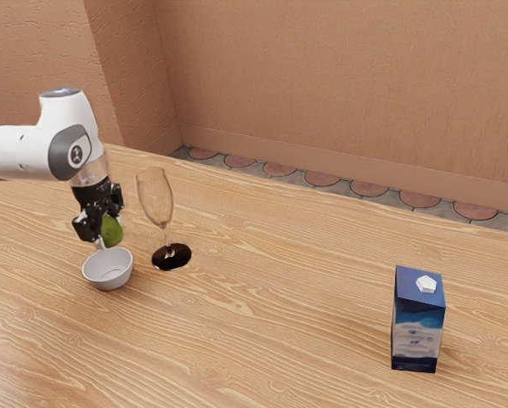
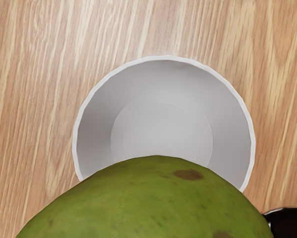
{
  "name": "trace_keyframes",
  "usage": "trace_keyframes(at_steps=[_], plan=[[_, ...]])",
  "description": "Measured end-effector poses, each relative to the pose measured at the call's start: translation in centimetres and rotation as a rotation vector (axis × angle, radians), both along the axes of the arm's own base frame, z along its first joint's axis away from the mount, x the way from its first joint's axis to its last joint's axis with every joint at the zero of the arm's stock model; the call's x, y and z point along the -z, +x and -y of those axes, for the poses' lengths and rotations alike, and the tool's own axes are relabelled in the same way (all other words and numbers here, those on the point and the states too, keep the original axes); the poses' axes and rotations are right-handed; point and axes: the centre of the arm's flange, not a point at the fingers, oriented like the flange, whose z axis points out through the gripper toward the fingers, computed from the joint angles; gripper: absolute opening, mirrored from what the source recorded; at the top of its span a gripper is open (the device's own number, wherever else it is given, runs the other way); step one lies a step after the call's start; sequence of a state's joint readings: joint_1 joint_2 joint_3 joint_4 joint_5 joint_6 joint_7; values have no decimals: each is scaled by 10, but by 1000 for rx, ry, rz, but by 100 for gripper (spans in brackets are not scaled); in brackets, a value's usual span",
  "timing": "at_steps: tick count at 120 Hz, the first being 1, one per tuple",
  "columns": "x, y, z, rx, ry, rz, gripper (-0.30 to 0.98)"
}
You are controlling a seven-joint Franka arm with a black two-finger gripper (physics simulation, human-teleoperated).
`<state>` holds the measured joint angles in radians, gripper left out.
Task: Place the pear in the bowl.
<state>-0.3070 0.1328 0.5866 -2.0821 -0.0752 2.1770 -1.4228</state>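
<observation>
My black gripper (image 1: 104, 235) is over the white bowl (image 1: 109, 278) in the exterior view, shut on the green pear (image 1: 111, 231). The pear hangs a little above the bowl's far rim, apart from the table. In the wrist view the pear (image 2: 153, 203) looms large at the lower edge and hides part of the bowl (image 2: 161, 126), whose visible inside holds nothing.
A clear stemmed glass (image 1: 155, 200) with a dark base stands close beside the bowl and gripper, toward the exterior view's right. A blue and white carton (image 1: 417, 323) stands far off at the exterior view's right on the wooden table (image 1: 262, 297).
</observation>
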Motion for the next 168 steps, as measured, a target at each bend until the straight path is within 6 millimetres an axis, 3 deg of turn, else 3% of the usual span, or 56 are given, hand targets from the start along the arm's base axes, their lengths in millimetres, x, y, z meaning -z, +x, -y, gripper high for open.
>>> trace_keyframes(at_steps=[16, 48, 66, 108, 142, 159, 168], plan=[[16, 11, -12, -13, 36, -9, 33], [43, 14, -42, -60, 66, -24, 34], [66, 18, -39, -62, 69, -47, 34], [62, 23, -38, -72, 60, 5, 57], [-12, 9, -19, 43, -18, 88, 64], [-67, -6, -4, 275, -34, 89, 65], [-95, -3, 5, 418, -16, 71, 66]])
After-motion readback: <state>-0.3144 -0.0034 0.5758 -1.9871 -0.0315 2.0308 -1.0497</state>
